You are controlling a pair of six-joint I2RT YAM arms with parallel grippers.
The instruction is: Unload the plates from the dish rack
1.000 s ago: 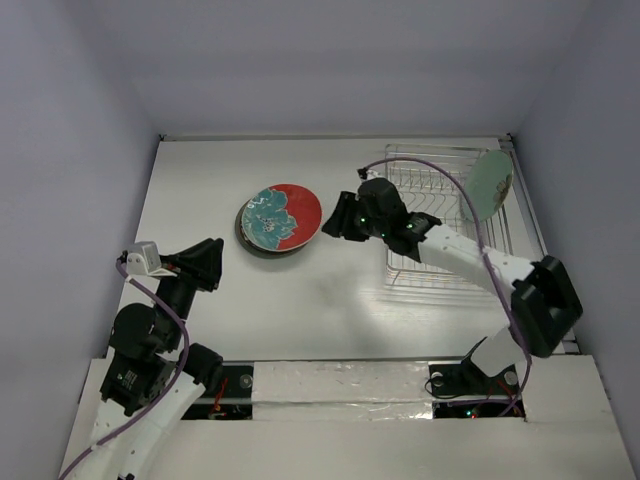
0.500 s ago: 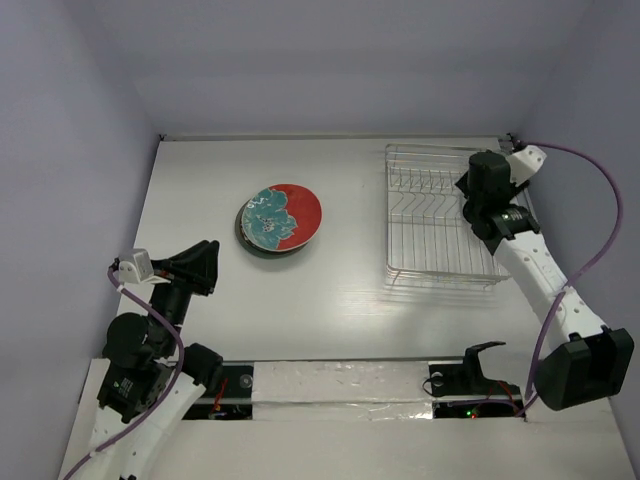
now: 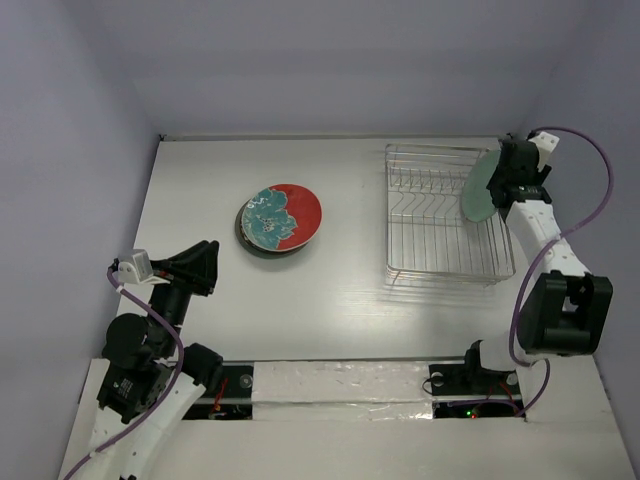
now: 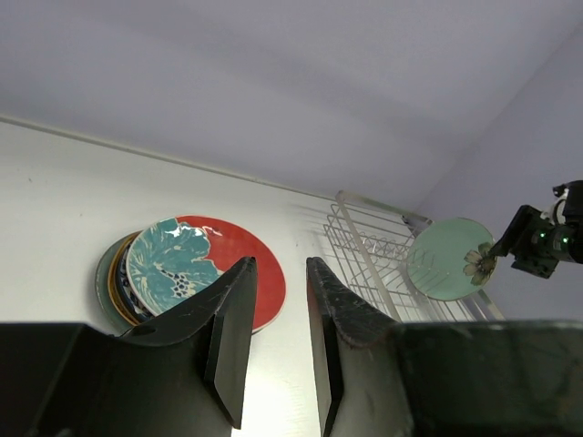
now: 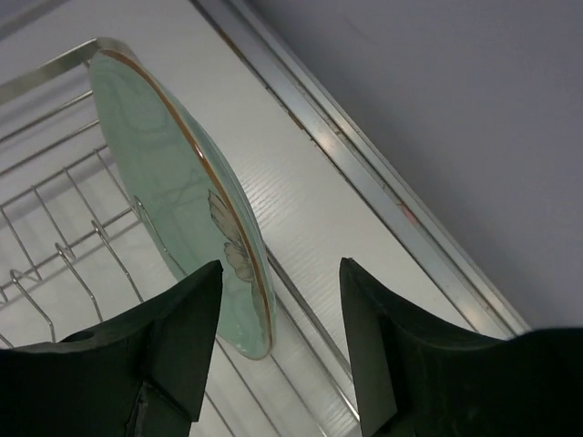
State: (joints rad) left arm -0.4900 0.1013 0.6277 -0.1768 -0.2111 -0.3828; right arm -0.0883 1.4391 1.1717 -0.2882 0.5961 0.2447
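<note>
One pale green plate [image 3: 480, 190] with a leaf motif stands upright at the far right end of the silver wire dish rack [image 3: 440, 250]. My right gripper [image 3: 503, 180] is open at the plate's right rim. In the right wrist view the plate's edge [image 5: 173, 182] lies between the jaws of the right gripper [image 5: 281, 273], close to the left finger [image 5: 182, 328]. The other plates lie stacked flat on the table, with a red plate carrying a teal flower [image 3: 285, 215] on top. My left gripper [image 3: 207, 258] is empty, its jaws a little apart, near the stack's front left.
The rack's other slots [image 5: 55, 246] hold nothing. A metal rail [image 5: 364, 173] runs along the table's right edge just beyond the rack. Walls close in the table at the back and on both sides. The left wrist view shows the stack [image 4: 237, 264] and the rack [image 4: 364, 246] ahead.
My right arm has swung from the table's middle, beside the stack, back to the rack's far right end and now straddles the pale green plate's rim. The left arm has barely moved.
</note>
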